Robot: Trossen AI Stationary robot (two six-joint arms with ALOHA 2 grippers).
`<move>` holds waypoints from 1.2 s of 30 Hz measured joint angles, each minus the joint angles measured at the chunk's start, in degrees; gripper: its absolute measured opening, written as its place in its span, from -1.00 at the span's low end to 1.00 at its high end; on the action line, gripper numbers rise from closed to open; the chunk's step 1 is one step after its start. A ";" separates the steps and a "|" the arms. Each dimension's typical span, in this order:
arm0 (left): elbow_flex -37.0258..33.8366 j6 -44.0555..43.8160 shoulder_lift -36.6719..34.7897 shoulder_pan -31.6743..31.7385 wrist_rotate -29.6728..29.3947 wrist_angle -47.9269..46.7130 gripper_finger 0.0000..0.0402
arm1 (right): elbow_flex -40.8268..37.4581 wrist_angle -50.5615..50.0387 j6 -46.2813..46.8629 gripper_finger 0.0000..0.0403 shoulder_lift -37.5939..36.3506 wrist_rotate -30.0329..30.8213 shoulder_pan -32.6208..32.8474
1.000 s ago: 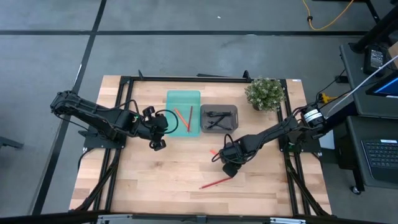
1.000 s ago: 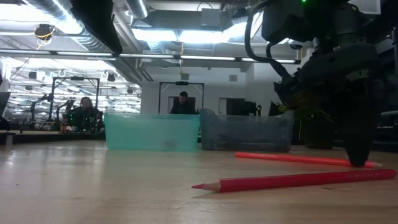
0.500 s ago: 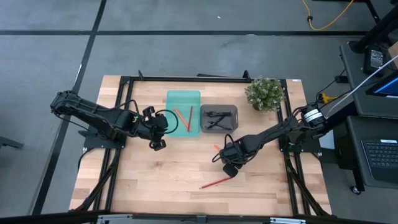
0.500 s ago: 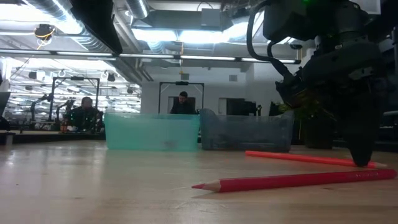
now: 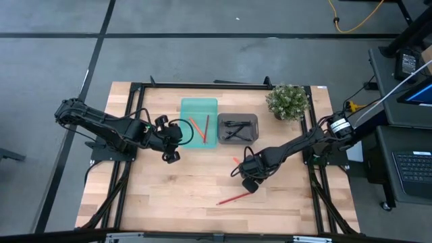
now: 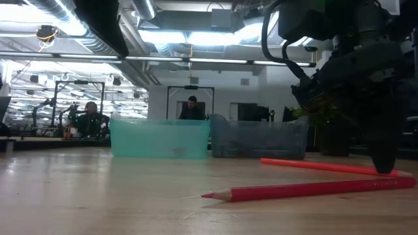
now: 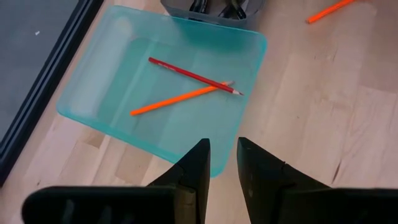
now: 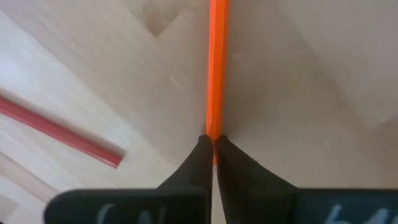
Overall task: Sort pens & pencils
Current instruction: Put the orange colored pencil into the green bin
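Since the earlier frames, the orange pencil (image 5: 235, 160) has shifted a little on the table (image 5: 169, 196) under the right end effector (image 5: 246, 177), its far tip lying slightly farther toward the grey tray (image 5: 237, 128); the left arm has not moved. Right end effector is down at table level in the middle-right area, fingers (image 8: 200, 163) pinched together on the near end of the orange pencil, which runs straight away from them, flat on the wood. Red pencil (image 5: 235, 198) lies loose nearer the front edge, just beside the right end effector, apart from the orange one; in the low view it lies in front of it, point toward the left. Left end effector (image 5: 173, 143) hangs above the table just beside the teal tray (image 5: 199, 108), fingers (image 7: 196, 163) a narrow gap apart, nothing between them. Teal tray holds two sticks, one red (image 7: 194, 76) and one orange (image 7: 180, 99), crossing near one end. Grey tray sits touching or just beside the teal one and holds several black pens (image 5: 235, 127); count cannot be told. Potted plant (image 5: 288, 101) stands at the back right corner, near the grey tray. Black frame rail (image 5: 202, 85) runs along the back edge. Beyond the table, a person (image 6: 192, 108) sits in the room, partly hidden by the trays.
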 joint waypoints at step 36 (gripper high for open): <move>0.00 0.00 0.00 0.00 -0.23 0.01 -0.63 | 0.87 4.00 -0.38 -0.36 1.22 -0.78 -0.50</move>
